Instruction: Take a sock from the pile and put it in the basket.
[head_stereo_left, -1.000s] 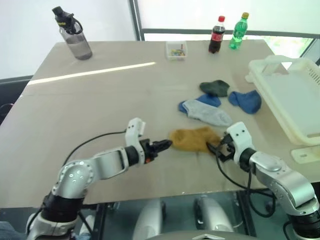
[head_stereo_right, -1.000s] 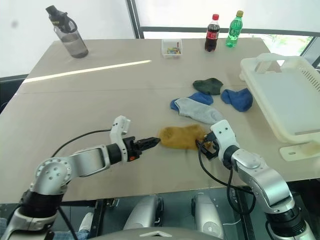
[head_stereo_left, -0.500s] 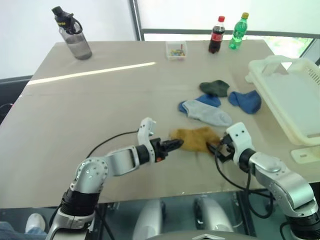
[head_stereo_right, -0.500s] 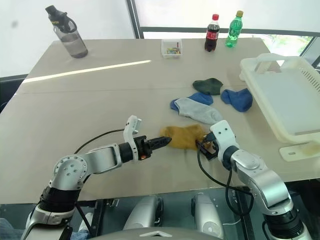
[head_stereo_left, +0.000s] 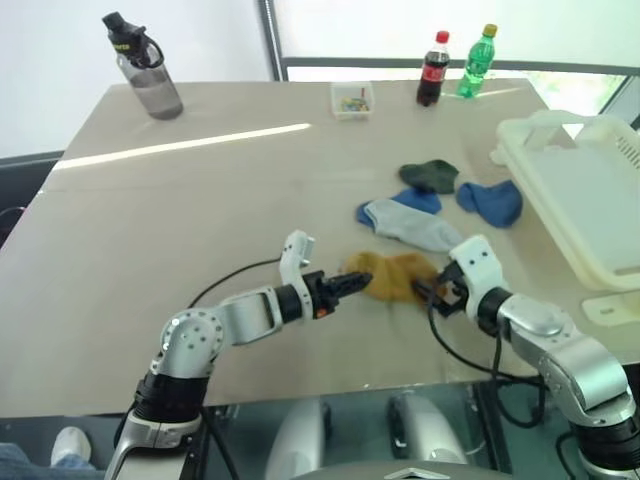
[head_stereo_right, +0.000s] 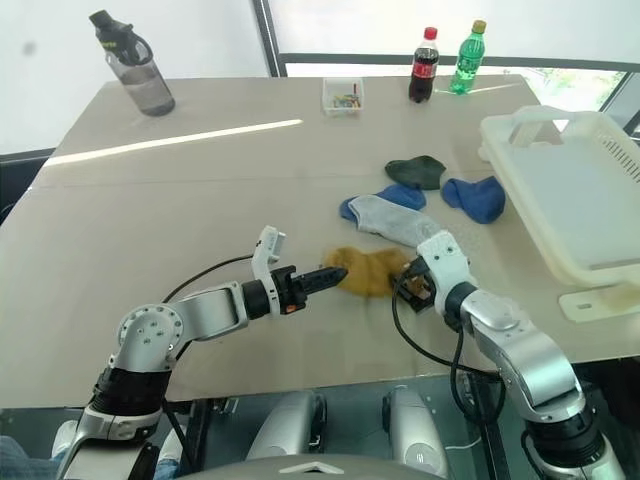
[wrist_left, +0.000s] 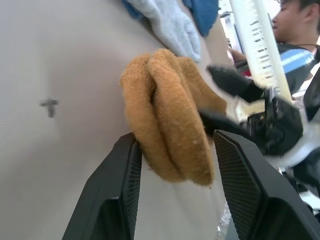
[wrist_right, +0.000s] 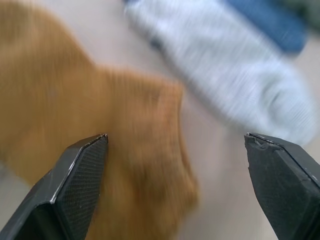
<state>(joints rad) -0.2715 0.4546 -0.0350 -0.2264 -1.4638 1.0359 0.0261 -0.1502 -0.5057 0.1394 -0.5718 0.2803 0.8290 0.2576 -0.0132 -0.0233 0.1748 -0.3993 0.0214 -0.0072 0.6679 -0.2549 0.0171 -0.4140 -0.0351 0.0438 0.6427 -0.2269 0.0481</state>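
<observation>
Since a second ago the left gripper (head_stereo_left: 352, 283) has slid across the table (head_stereo_left: 200, 200) to the mustard sock (head_stereo_left: 392, 277), and the sock's near end now bunches up where before it lay flat; the right arm has barely shifted.

Largest first: the table carries everything. On its right edge sits the white basket (head_stereo_left: 580, 200), its loop handle toward the far side and its long axis running from far-left to near-right. Left of the basket lies the pile: a light grey sock (head_stereo_left: 412, 226) lying aslant, its long axis from far-left to near-right, over a blue sock (head_stereo_left: 420, 200); a second blue sock (head_stereo_left: 492, 201) just beside the basket; a dark green sock (head_stereo_left: 430, 176) farthest away. The mustard sock lies apart from these, nearest the robot, its long axis running left to right between the two grippers.

In the left wrist view the left fingers (wrist_left: 120, 195) are half spread, with a folded lobe of the mustard sock sitting between them. The right gripper (head_stereo_left: 436, 291) meets the sock's other end, its jaws spread wide around the fabric in its wrist view, not pinching it
</observation>
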